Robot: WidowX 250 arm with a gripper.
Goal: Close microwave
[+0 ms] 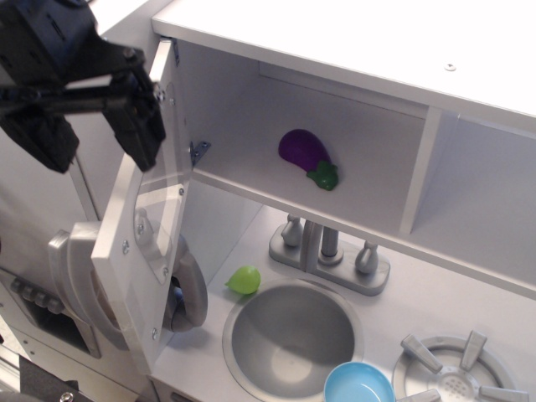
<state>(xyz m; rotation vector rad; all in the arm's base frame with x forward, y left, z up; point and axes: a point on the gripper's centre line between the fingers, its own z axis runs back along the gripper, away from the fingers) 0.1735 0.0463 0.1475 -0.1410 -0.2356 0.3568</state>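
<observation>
A toy kitchen: sink (293,335), faucet (328,251), burner (456,373), plastic eggplant (306,155).

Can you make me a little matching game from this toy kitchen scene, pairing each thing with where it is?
Things:
1. purple eggplant
2. small green fruit
3. blue bowl
4. gripper

Places:
A. at the bottom edge, in front of the sink
B. by the top of the open microwave door
C. inside the microwave compartment
D. on the counter left of the faucet

Pairs: 1-C, 2-D, 3-A, 4-B
</observation>
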